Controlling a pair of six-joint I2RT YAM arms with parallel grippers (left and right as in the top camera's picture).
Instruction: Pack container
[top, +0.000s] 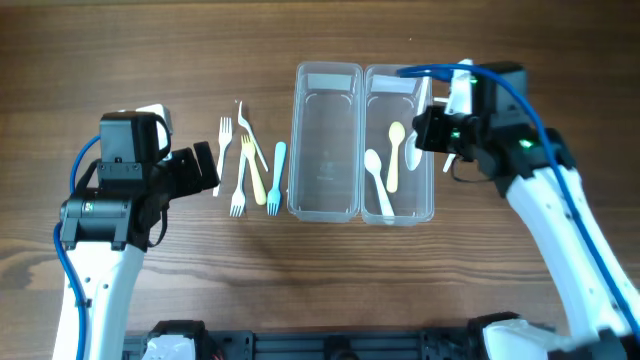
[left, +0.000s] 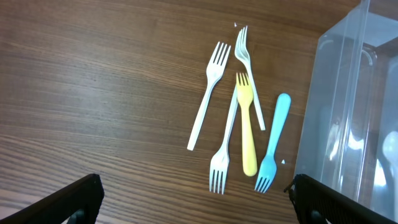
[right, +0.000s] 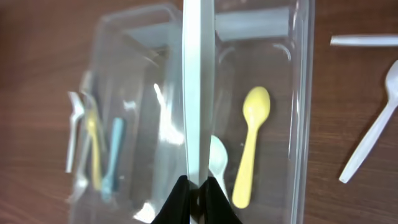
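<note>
- My right gripper (right: 196, 191) is clenched on the handle of a white utensil (right: 198, 93). The handle runs straight out ahead of the fingertips, and I cannot make out its head.
- To do this step well, I would keep the handle parallel to the long walls and come down low over the floor. I would let go only once the utensil is clear of the rim, so it drops flat and does not bridge an edge.
- Directly beneath the gripper is the spoon container (right: 303, 124), a clear, glossy, rectangular box. A yellow spoon (right: 252, 143) and a white spoon (right: 217, 157) lie lengthwise inside it.
- Beyond it, side by side with it, stands a matching second container (top: 325, 72), which looks unfilled.
- Farthest out, loose forks (left: 247, 134) lie on the table (left: 93, 93), just ahead of my left gripper (top: 207, 167). That gripper is spread wide and holds nothing.
</note>
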